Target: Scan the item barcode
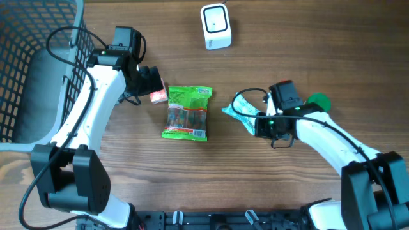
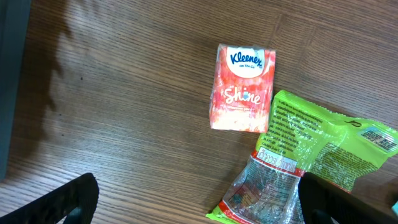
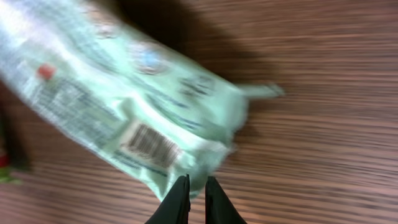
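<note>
Fingers first. Overhead cam: ur right gripper (image 1: 258, 124) is pinched nearly closed on a mint packet (image 1: 240, 112), right of table centre, w/ the packet sticking out to the left of the fingers. Ur left gripper (image 1: 153, 83) hangs over the table (image 1: 255, 185) w/ nothing in it, right by a small Kleenex pack (image 1: 158, 96). Can't rly judge its gap from up here. A green snack bag (image 1: 187, 113) lies flat just beside the Kleenex pack, btw the two grippers. The white scanner (image 1: 215, 26) sits near the top edge, well apart from the packet. There's a wire basket (image 1: 25, 38) on the far left and a round green thing (image 1: 318, 100) just beside the right arm.

Left wrist cam: the left fingers (image 2: 69, 200) are spread wide, one in each bottom corner, w/ bare wood and part of the snack bag btw them. The Kleenex pack lies flat, logo up. Its lower corner is touching or v close to the snack bag, can't tell which.

Right wrist cam: the right fingers (image 3: 179, 198) are narrow, only a sliver btw them, clamped on the packet's lower edge. Pic is blurry, but u can make out the barcode (image 3: 149, 142) on the side facing this cam, just above the fingertips. The packet runs tilted, up toward the top left, and throws a dark shadow on the wood behind it.
</note>
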`<state>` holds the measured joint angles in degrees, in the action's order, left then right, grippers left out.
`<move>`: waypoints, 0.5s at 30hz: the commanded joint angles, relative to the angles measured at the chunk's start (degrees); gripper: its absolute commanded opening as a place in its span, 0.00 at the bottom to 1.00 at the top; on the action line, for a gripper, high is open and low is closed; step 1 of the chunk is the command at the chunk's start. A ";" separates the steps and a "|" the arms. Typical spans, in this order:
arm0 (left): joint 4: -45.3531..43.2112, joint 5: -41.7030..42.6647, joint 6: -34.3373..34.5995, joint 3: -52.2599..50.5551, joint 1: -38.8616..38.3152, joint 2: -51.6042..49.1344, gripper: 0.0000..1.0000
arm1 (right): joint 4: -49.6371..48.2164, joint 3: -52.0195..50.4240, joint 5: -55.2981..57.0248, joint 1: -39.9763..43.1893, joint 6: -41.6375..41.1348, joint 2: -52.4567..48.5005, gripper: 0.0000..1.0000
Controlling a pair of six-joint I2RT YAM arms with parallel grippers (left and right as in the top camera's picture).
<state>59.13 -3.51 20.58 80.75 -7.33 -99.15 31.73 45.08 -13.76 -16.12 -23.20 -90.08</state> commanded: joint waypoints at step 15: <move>0.00 0.04 -0.68 0.74 0.07 0.74 1.00 | 2.03 8.92 -17.35 -2.69 28.50 0.50 0.10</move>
<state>59.13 -3.51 20.58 80.75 -7.33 -99.15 33.74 53.32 -28.82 -20.16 -3.92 -89.01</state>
